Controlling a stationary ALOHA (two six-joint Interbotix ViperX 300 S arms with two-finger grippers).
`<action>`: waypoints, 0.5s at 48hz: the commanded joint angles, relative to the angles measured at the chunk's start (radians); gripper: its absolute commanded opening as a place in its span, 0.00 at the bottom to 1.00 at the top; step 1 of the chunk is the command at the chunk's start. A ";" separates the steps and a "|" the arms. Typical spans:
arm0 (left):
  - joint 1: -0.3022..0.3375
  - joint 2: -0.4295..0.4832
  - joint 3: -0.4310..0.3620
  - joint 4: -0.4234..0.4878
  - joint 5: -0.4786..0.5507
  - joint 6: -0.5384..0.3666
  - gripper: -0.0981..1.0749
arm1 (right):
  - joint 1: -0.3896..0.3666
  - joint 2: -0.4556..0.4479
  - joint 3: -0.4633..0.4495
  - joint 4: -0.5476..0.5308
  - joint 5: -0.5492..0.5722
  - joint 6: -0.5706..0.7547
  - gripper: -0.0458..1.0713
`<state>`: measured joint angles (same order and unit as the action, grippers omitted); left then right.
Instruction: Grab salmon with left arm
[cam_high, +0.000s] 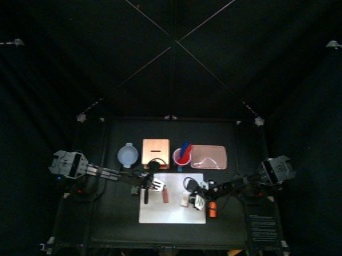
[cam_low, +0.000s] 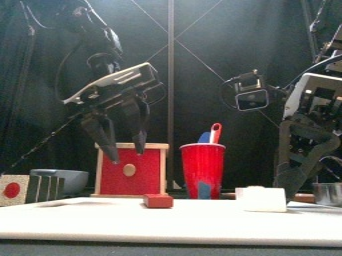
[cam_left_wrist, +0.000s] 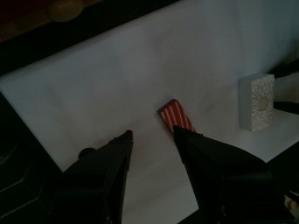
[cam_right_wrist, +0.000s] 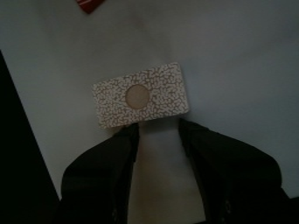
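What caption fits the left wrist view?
Open left gripper poised above the salmon on the white board.

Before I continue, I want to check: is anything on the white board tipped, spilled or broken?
Nothing stands out. The salmon lies flat on the white board, under the open left gripper. The pale speckled block also lies flat, intact.

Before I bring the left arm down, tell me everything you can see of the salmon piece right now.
The salmon is a small oblong slice, reddish with fine pale stripes across its top, like a toy fish piece. It lies flat on the white board, and nothing grips it. From the front it shows as a low dark-red block on the board. The left tool hangs above it with jaws wide open, one jaw overlapping the slice's near end in the wrist view; contact cannot be told. A pale speckled block lies apart from it.
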<state>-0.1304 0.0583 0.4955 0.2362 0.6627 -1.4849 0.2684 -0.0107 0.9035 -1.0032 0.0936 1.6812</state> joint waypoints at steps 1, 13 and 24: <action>-0.009 0.000 -0.029 -0.008 -0.011 -0.006 0.77 | 0.006 -0.012 -0.009 0.003 0.000 -0.002 0.75; -0.037 0.074 -0.114 -0.040 0.006 -0.063 0.77 | 0.005 -0.103 0.032 -0.034 0.031 -0.003 0.75; -0.052 0.147 -0.176 -0.040 0.094 -0.120 0.77 | -0.002 -0.218 0.083 -0.091 0.067 -0.003 0.74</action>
<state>-0.1779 0.2056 0.3636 0.1948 0.7348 -1.5953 0.2700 -0.1749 0.9848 -1.0692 0.1549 1.6797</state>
